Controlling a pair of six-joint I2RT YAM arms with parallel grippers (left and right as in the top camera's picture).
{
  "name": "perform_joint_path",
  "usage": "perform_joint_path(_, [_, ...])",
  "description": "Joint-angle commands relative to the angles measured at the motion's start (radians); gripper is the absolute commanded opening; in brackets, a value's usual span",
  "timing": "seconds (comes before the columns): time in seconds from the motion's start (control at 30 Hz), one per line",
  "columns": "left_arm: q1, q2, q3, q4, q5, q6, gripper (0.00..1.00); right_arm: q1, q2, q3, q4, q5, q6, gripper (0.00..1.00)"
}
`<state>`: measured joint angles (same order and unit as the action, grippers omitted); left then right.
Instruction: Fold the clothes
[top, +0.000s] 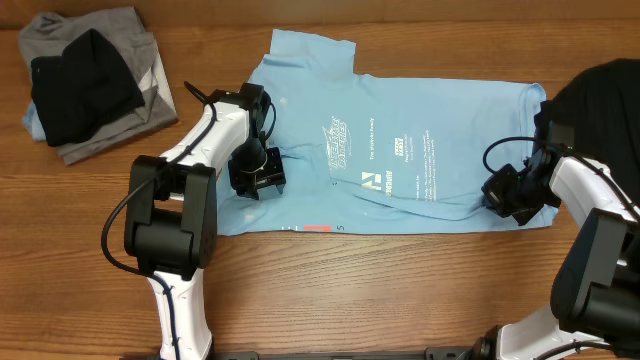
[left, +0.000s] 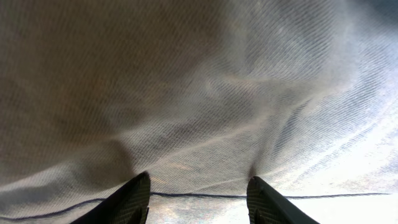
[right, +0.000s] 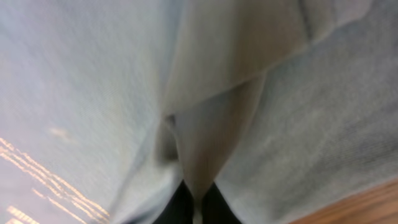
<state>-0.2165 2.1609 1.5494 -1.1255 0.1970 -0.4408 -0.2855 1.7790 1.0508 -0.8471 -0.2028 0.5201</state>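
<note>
**Right pinches the blue shirt, left spread open on it**

From overhead we see the blue shirt (top: 430, 110) spread flat across the middle of the table (top: 400, 290), print up, with a red mark near its front edge. The left gripper (top: 258, 182) is down on the shirt's left part. The right gripper (top: 500, 195) is at the shirt's right front corner, just beside a black shirt (top: 600, 95) heaped at the table's right edge. A pile (top: 90, 80) of grey and black clothes sits at the far left corner, well apart from the blue shirt. Overhead we cannot tell how either pair of fingers stands; the gripper bodies hide them.

The wrist views settle that. In the left wrist view the two fingers (left: 134, 199) stand apart with their tips on the cloth. The cloth puckers at each tip, a stitched seam line runs between them, and nothing is clamped. This view is filled with fabric, so it gives no table, pile or black shirt.

In the right wrist view the fingers (right: 180, 208) are clenched together on a raised ridge of blue cloth, which rises out of the pinch into a fold. A sliver of table wood shows at the bottom right. The overhead view shows the cloth in a fold running up to the right gripper.
</note>
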Motion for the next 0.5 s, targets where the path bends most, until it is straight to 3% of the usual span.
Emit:
perform_joint_path(0.0, [0.001,0.023,-0.005,0.005,-0.055,0.019,0.54,-0.001,0.006,0.015,0.029,-0.001,0.032,0.04])
perform_joint_path(0.47, [0.002,0.023,-0.005,0.007,-0.077,0.019,0.52,-0.032,0.006,0.045,0.248,0.003,0.061,0.06])
